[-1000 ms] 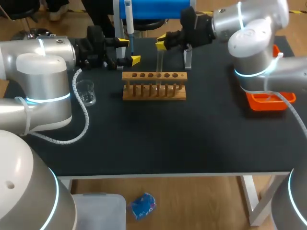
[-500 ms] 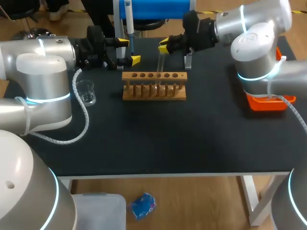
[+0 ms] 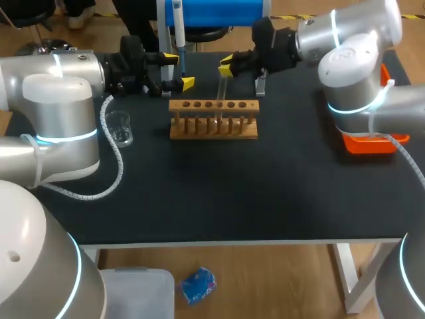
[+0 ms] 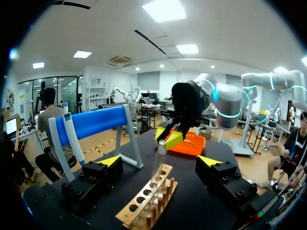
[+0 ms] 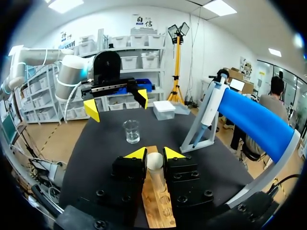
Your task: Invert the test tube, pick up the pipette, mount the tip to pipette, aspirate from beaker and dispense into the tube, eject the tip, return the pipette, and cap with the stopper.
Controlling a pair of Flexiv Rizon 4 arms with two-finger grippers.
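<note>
We see a wooden rack (image 3: 214, 127) standing toward the far middle of the black table (image 3: 226, 199). A single row of round holes runs along its top bar, with short pegs below. Just behind it, at the far edge, rises a stand (image 3: 212, 10) with a thick blue crossbar on white legs. An orange tray (image 3: 369, 145) sits well apart near the right edge, partly hidden from us.
</note>
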